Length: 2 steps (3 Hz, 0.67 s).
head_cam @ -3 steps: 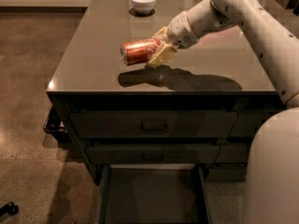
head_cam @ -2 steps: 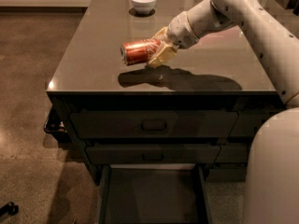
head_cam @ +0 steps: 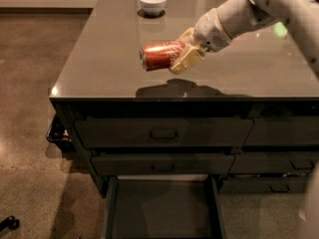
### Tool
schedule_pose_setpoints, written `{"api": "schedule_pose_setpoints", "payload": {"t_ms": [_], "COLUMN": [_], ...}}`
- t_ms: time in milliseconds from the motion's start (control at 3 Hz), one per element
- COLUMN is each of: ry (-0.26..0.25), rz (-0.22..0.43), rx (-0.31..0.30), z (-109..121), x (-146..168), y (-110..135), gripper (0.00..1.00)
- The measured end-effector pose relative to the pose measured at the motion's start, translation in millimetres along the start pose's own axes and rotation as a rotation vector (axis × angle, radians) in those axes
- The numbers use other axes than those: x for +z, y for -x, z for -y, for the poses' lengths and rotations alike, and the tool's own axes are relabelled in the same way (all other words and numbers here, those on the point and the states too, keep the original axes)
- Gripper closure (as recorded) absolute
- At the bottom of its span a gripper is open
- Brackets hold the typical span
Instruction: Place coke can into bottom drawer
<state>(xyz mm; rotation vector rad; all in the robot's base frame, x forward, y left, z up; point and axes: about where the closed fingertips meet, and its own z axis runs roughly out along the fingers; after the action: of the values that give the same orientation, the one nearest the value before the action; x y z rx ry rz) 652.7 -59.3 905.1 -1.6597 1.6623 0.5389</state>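
Note:
The coke can (head_cam: 158, 56) is a red can with silver ends, held on its side in the air above the cabinet's top. My gripper (head_cam: 183, 54) is shut on the can's right end, its cream fingers (head_cam: 185, 61) above and below it. The arm reaches in from the upper right. The can's shadow lies on the top near the front edge. The bottom drawer (head_cam: 162, 208) of the left column is pulled open below, a wide dark box with a flat bottom and nothing in it.
A white bowl (head_cam: 152, 2) stands at the back of the cabinet top (head_cam: 94, 59). Two shut handled drawer fronts (head_cam: 163, 132) sit above the open drawer. The right column's drawers (head_cam: 279, 158) are shut. A dark basket-like thing (head_cam: 57, 133) hangs at the cabinet's left side.
The can and gripper have moved a little to the right and toward the front edge; the grip is unchanged.

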Motion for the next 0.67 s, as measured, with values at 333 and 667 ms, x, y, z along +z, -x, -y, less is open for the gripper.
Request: {"api": "schedule_pose_setpoints", "payload": {"t_ms": [333,667], "ry": [-0.029,-0.008], "rz": [-0.005,-0.023], "rx": [0.081,0.102], "z": [-45,-57], "x": [-31,-25], "y": [-8,-22], "gripper": [1.0,1.0]}}
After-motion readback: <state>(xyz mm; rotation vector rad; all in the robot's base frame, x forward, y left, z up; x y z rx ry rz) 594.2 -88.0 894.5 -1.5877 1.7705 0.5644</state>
